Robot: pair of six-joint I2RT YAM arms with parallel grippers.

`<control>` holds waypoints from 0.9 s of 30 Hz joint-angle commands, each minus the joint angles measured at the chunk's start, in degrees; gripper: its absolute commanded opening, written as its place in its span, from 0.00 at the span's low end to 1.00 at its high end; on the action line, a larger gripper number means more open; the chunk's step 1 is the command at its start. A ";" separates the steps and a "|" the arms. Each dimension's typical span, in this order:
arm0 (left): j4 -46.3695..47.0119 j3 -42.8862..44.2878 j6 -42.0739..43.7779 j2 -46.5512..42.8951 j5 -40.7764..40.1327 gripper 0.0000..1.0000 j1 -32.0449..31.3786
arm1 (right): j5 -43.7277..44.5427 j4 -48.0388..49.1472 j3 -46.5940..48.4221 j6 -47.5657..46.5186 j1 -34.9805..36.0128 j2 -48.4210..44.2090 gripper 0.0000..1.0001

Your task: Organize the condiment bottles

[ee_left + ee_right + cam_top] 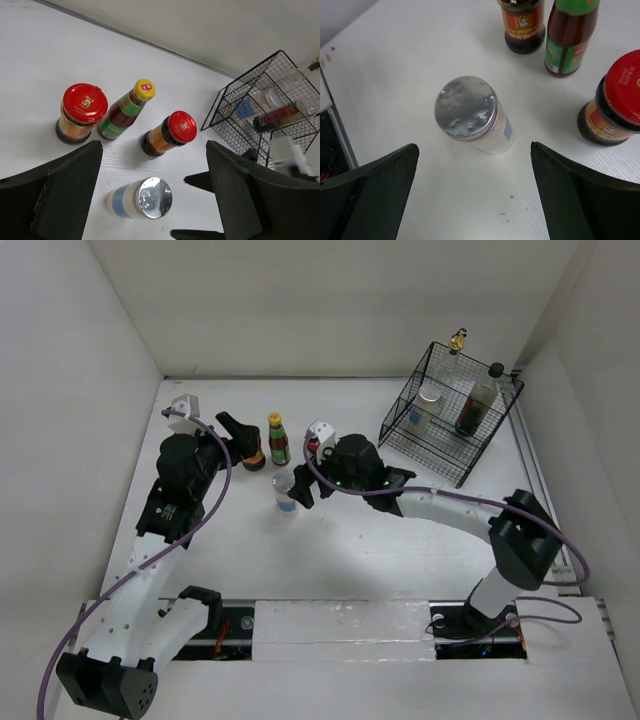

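The condiment bottles (125, 110) are split into two groups: four on the white desk (330, 570) and three in the black wire basket (420, 460) at the far right of the desk.

On the desk, a row of three runs left to right at the far side. There is a dark jar with a wide red lid and a yellow-and-red label (82, 112). Just to its right is a slim bottle of red sauce with a yellow cap and a green neck band (278, 438). To the right of that is a second dark jar with a red lid (167, 134), partly hidden in the top view by the right arm's wrist. They stand close together but apart. Nearer than this row, on its own, stands an upright shaker with a silver lid and a blue label (470, 117).

Inside the basket are a clear bottle with a gold cap (457, 340) at the far edge and a tall dark bottle with a black cap (480, 395) on the right. A second silver-lidded shaker with a blue label (428, 398) stands on the left.

The left hand (235, 430) is at the far left beside the left red-lidded jar. Its two black fingers (65, 195) are spread apart with nothing between them. The right hand (300, 485) is just right of the lone shaker. Its fingers (375, 190) are spread wide. In the wrist view the shaker sits in the gap between them, with desk showing on either side of it and neither finger touching it.
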 commanded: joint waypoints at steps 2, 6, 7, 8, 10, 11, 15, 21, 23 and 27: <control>1.57 2.45 -0.03 -1.62 0.14 0.81 -0.07 | 0.17 3.65 5.02 -2.51 2.13 5.95 0.99; 2.09 1.93 -0.03 -1.62 1.55 0.81 -0.07 | 1.31 4.35 8.01 -3.21 2.14 9.91 0.99; 2.10 1.93 0.49 -1.62 1.55 0.81 -0.07 | 1.31 5.05 8.54 -3.21 2.66 10.70 0.99; 2.10 1.93 0.50 -1.62 1.55 0.81 -0.07 | 1.31 5.67 9.06 -2.69 2.67 12.19 0.99; 2.10 1.93 0.50 -1.62 1.55 0.81 -0.07 | 0.61 8.03 9.07 -2.69 2.67 13.60 0.99; 2.10 1.93 0.50 -1.62 1.55 0.81 -0.07 | 1.39 9.09 9.07 -1.29 3.27 14.83 0.91; 2.71 1.93 0.50 -1.62 2.69 0.81 -0.07 | 4.82 13.40 8.29 1.52 3.28 15.54 0.68; 3.24 1.40 0.50 -1.01 4.01 0.81 -0.07 | 8.77 17.36 3.98 2.15 3.28 7.21 0.48; 3.24 1.40 0.50 -1.01 4.54 0.81 -0.07 | 14.72 17.36 2.40 2.15 1.53 -0.43 0.48; 3.77 1.40 0.50 -0.39 6.82 0.81 -0.07 | 22.55 13.59 0.90 0.92 -5.56 -11.86 0.48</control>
